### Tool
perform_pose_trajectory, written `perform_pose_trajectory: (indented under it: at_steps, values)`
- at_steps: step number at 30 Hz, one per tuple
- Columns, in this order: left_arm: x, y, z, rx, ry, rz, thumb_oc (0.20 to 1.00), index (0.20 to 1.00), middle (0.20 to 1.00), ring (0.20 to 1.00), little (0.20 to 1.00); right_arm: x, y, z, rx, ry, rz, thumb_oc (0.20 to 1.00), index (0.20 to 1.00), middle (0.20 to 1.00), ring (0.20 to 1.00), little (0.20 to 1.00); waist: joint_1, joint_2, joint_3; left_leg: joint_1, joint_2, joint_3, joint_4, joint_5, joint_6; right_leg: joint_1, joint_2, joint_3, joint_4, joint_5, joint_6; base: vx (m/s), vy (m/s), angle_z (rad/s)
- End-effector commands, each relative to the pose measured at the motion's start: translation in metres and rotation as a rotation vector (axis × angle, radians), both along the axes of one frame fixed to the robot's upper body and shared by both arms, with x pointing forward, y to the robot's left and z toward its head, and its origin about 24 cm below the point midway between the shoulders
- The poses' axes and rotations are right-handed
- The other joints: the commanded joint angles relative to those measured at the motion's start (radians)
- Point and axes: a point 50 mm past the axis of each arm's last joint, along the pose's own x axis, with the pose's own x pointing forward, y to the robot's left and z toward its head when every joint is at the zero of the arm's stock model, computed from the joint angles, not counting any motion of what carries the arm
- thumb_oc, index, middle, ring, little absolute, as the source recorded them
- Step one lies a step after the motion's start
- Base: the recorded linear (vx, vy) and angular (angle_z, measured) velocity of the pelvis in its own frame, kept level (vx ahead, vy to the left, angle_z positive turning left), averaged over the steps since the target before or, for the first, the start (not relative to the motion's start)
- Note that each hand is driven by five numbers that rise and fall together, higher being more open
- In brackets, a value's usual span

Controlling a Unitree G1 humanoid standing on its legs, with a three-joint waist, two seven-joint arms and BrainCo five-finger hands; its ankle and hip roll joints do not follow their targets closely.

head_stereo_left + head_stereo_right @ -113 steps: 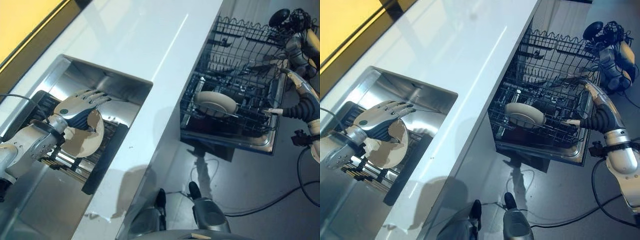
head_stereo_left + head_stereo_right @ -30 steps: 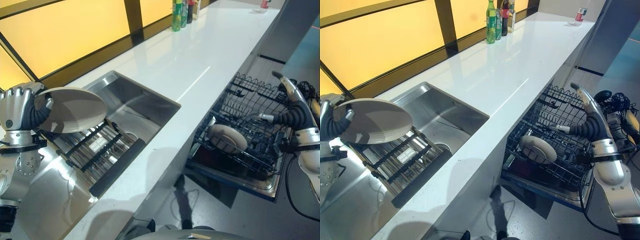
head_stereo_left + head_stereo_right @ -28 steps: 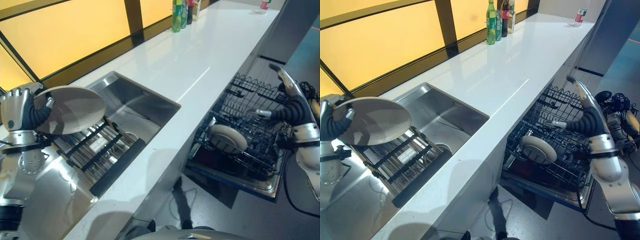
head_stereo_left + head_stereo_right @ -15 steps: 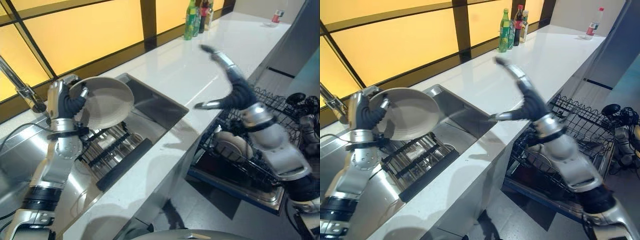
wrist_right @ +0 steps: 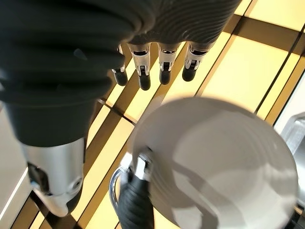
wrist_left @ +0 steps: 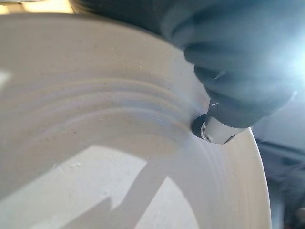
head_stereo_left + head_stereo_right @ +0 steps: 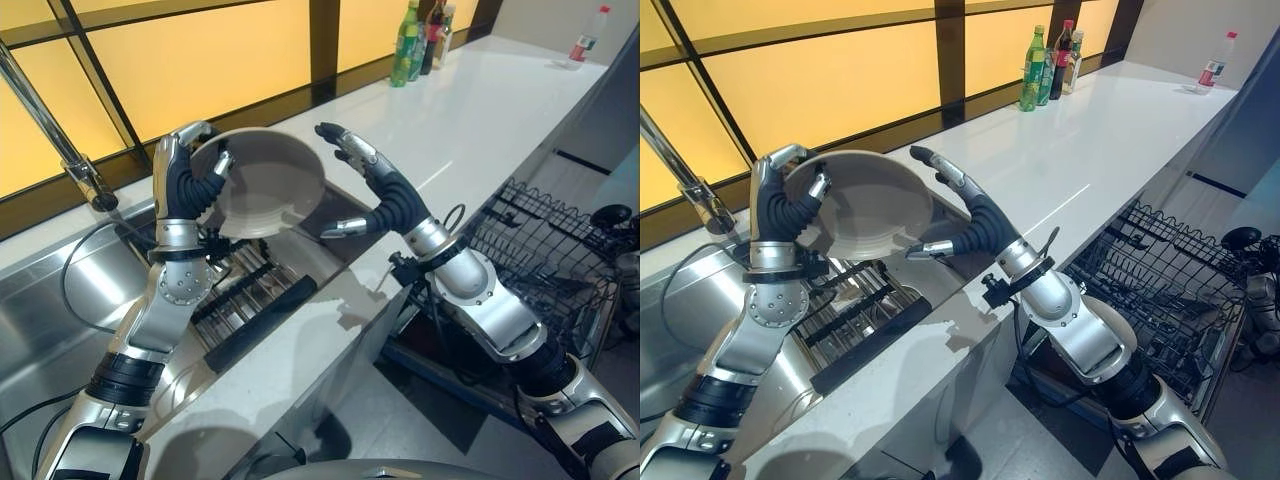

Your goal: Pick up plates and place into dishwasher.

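Above the sink (image 7: 70, 290), the left robot hand (image 7: 185, 180) clamps one plate (image 7: 265, 185) by its rim, while the right robot hand (image 7: 365, 185), fingers spread apart, reaches beside it over the counter (image 7: 480, 110).

Warm amber light glows from the window panels (image 7: 840, 75) behind my bench (image 7: 1110, 120), whose white top shines with pale glare. My arms throw soft shadows on it. From my left wrist, the plate (image 6: 95, 143) is near, hazy, crossed by shadows.
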Motion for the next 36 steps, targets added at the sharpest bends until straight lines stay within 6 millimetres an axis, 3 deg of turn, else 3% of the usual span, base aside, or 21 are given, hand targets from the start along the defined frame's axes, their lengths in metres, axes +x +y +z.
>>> perform_pose_trajectory:
  at_steps: [1, 11, 31, 32, 33, 36]
  values:
    - [-0.013, -0.03, 0.036, 0.1, -0.246, -0.17, 0.2, 0.2, 0.2, 0.2, 0.2, -0.01, 0.009, 0.029, 0.017, -0.147, 0.055, 1.0, 1.0, 1.0, 1.0, 1.0, 0.012, -0.004, -0.087, -0.036, -0.027, 0.001, -0.009, 0.0, 0.017, -0.078, -0.011, 0.012, 0.149, -0.065, 0.063, -0.03, -0.013, 0.05]
    - [-0.033, -0.058, 0.041, 0.237, -0.339, -0.391, 0.2, 0.2, 0.2, 0.2, 0.2, -0.016, 0.007, 0.037, 0.031, -0.162, 0.085, 1.0, 1.0, 1.0, 1.0, 1.0, 0.006, 0.001, -0.093, -0.039, -0.033, -0.005, -0.012, -0.002, 0.017, -0.077, -0.018, 0.006, 0.144, -0.06, 0.068, -0.01, 0.001, 0.02]
    - [-0.037, -0.057, 0.037, 0.286, -0.337, -0.437, 0.2, 0.2, 0.2, 0.2, 0.2, -0.013, 0.001, 0.034, -0.005, -0.134, 0.066, 1.0, 1.0, 1.0, 1.0, 1.0, 0.004, 0.003, -0.106, -0.034, -0.035, 0.001, -0.007, -0.006, 0.028, -0.078, -0.019, 0.002, 0.148, -0.057, 0.064, 0.0, 0.003, 0.03]
    - [-0.037, -0.057, 0.036, 0.285, -0.338, -0.438, 0.2, 0.2, 0.2, 0.2, 0.2, -0.012, 0.001, 0.032, -0.017, -0.123, 0.072, 0.856, 0.856, 0.856, 0.856, 0.856, 0.003, 0.003, -0.106, -0.033, -0.034, 0.0, -0.007, -0.005, 0.027, -0.078, -0.02, 0.002, 0.149, -0.057, 0.064, 0.0, 0.0, 0.0]
    - [-0.037, -0.057, 0.037, 0.284, -0.339, -0.438, 0.2, 0.2, 0.2, 0.2, 0.2, -0.012, 0.002, 0.03, -0.036, -0.109, 0.082, 0.219, 0.219, 0.219, 0.219, 0.219, 0.003, 0.003, -0.106, -0.032, -0.034, -0.001, -0.007, -0.005, 0.027, -0.077, -0.019, 0.002, 0.149, -0.057, 0.064, 0.0, 0.0, 0.0]
    - [-0.037, -0.058, 0.039, 0.286, -0.339, -0.438, 0.2, 0.2, 0.2, 0.2, 0.2, -0.01, 0.004, 0.026, -0.093, -0.079, 0.103, 0.2, 0.2, 0.2, 0.2, 0.2, 0.003, 0.0, -0.107, -0.033, -0.034, -0.004, -0.007, -0.004, 0.027, -0.076, -0.018, 0.002, 0.148, -0.057, 0.064, 0.0, 0.0, 0.0]
